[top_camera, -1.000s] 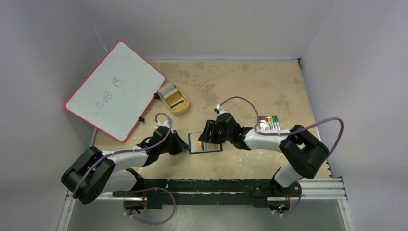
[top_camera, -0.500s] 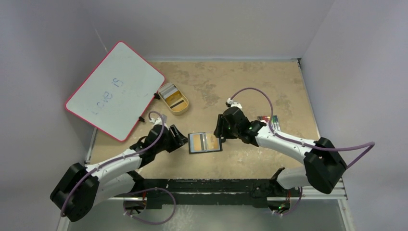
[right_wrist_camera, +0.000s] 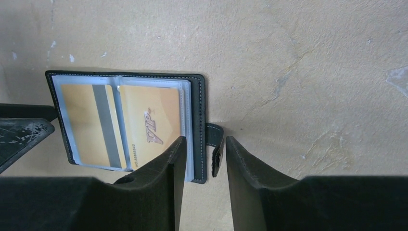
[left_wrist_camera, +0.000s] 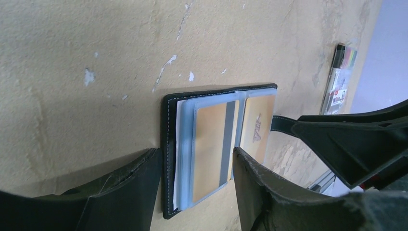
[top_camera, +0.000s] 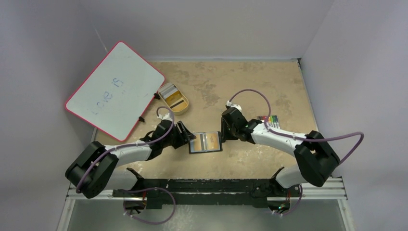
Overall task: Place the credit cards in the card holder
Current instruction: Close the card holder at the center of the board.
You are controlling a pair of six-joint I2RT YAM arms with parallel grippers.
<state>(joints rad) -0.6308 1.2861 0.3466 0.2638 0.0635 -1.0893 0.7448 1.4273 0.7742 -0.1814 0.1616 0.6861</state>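
The card holder (top_camera: pixel 205 142) lies open on the table, black with blue-clear sleeves. Two gold credit cards sit in its sleeves: one with a grey stripe (right_wrist_camera: pixel 82 125) and one printed VIP (right_wrist_camera: pixel 151 120). My left gripper (top_camera: pixel 185 136) is open at the holder's left edge. In the left wrist view the left gripper (left_wrist_camera: pixel 197 153) straddles the striped card's half (left_wrist_camera: pixel 211 149). My right gripper (top_camera: pixel 225 131) is at the right edge. In the right wrist view the right gripper (right_wrist_camera: pixel 206 140) stands open around the holder's right border and the snap tab (right_wrist_camera: pixel 216 144).
A white board with a pink rim (top_camera: pixel 115 89) leans at the back left. A gold oval tin (top_camera: pixel 174 98) stands beside it. A multicoloured striped item (top_camera: pixel 269 120) lies behind the right arm. The table's metal rail (top_camera: pixel 231 185) runs along the near edge.
My left gripper has opened and moved in to the holder's left edge. The right gripper has slid from over the holder to its right edge and its jaws have narrowed.
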